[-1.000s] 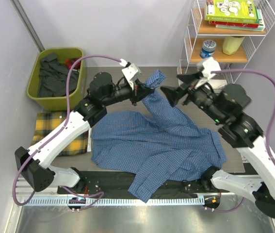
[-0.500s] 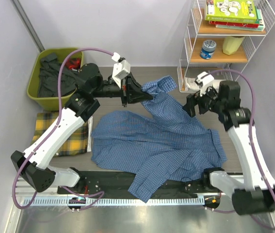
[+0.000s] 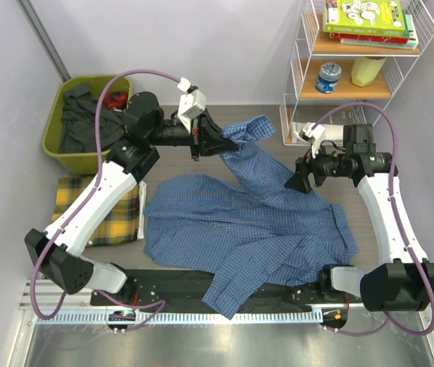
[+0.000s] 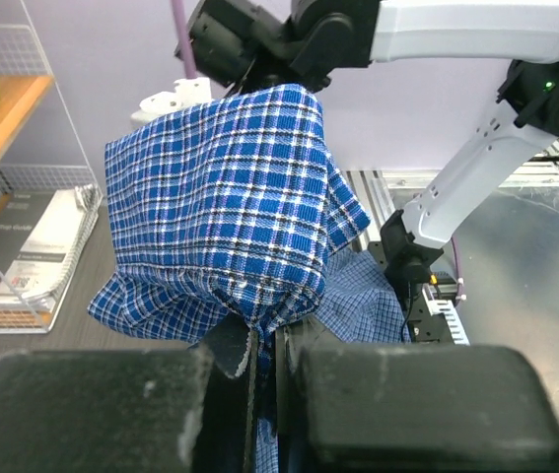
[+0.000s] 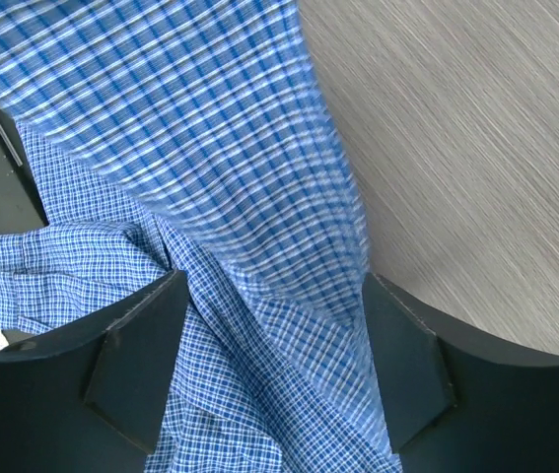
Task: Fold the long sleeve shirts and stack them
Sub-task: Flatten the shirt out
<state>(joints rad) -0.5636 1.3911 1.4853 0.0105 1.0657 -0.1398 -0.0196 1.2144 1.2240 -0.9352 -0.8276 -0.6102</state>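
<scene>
Within the last second the right arm has drawn back from its high reach beside the left end effector and swung lower. The right end effector now hangs just over the blue shirt, its 2 fingers spread and straddling a ridge of cloth with bare counter beside it. The left end effector has barely shifted and stays pinched on the sleeve, holding it raised at the far side while the body lies rumpled mid-counter. I judge the fold barely begun, with a second grip lower on the sleeve likely next. The yellow shirt lies flat at the left. The left arm reaches far and forward. The right arm is bent, its wrist pitched down and pointing leftward.
</scene>
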